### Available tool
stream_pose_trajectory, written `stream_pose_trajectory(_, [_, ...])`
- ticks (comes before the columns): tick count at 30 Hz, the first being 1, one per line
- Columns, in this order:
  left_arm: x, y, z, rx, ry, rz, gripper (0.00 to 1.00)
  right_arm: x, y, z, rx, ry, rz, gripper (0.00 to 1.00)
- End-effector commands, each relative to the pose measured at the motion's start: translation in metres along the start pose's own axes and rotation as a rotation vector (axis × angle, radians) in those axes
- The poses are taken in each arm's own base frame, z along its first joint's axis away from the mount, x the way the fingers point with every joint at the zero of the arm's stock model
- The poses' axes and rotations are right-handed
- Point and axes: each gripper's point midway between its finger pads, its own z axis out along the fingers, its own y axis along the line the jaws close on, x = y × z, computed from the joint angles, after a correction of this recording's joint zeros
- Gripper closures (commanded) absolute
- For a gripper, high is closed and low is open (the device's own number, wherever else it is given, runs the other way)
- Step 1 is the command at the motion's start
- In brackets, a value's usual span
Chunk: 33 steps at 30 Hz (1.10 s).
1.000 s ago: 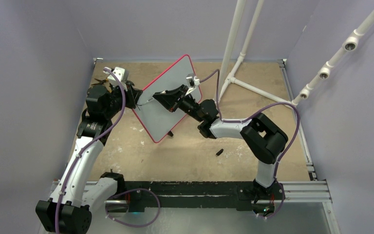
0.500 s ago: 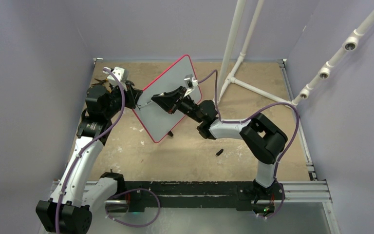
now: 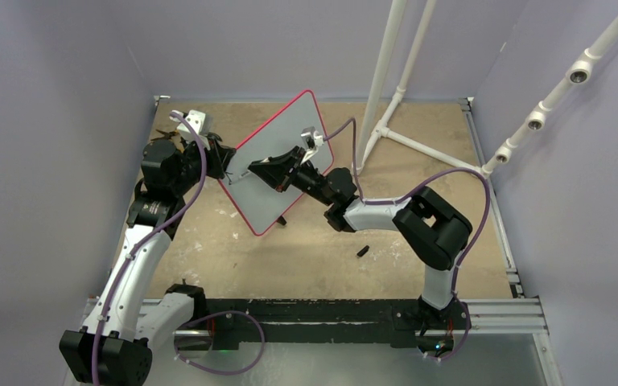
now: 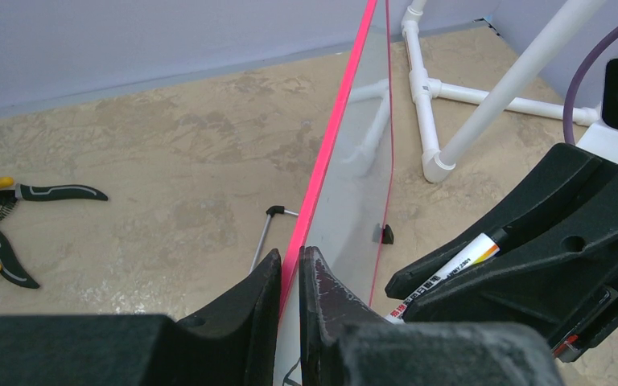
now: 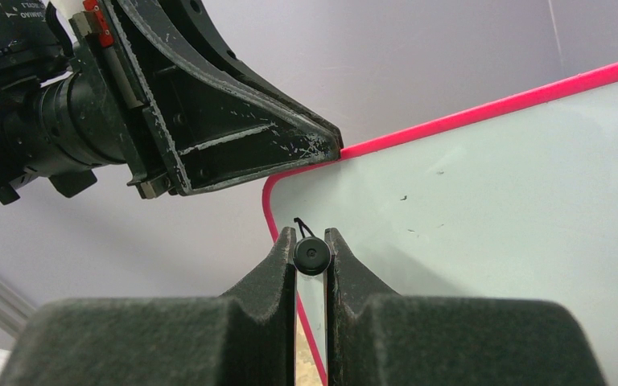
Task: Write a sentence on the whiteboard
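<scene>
Left wrist: left tool [image 4: 291, 261] tight on the whiteboard [image 4: 356, 189] edge (right tool [image 5: 311, 241] tight around a marker [image 4: 455, 265]).

I have the left arm [image 3: 138, 256] rising from its base at the near left, forearm leaning toward the far side and wrist turned inward to the right. The left gripper [image 4: 290, 265] has its fingers pinched tight on the rim of the whiteboard [image 4: 334, 137], one on each side. My right arm [image 3: 438, 233] folds at the elbow and stretches left, well above the table and nearly level, its wrist aimed at the left one. The right gripper [image 5: 311, 241] is clamped on the marker [image 5: 311, 257], which sits end-on between the fingers, close by the left gripper
</scene>
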Motion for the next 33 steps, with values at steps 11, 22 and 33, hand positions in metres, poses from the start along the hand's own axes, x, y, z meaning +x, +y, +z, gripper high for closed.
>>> stream_pose_trajectory(11, [-0.001,-0.002,0.001,0.023,-0.012,-0.007,0.88,-0.028,0.008,0.001,0.014,-0.107,-0.05,1.0])
stream_pose_trajectory(22, [-0.002,-0.002,0.001,0.024,-0.015,-0.006,0.88,-0.049,0.01,0.0,0.037,-0.172,-0.082,1.0])
stream_pose_trajectory(33, [-0.003,-0.003,0.0,0.026,-0.017,-0.006,0.88,-0.054,0.011,0.0,0.042,-0.188,-0.087,1.0])
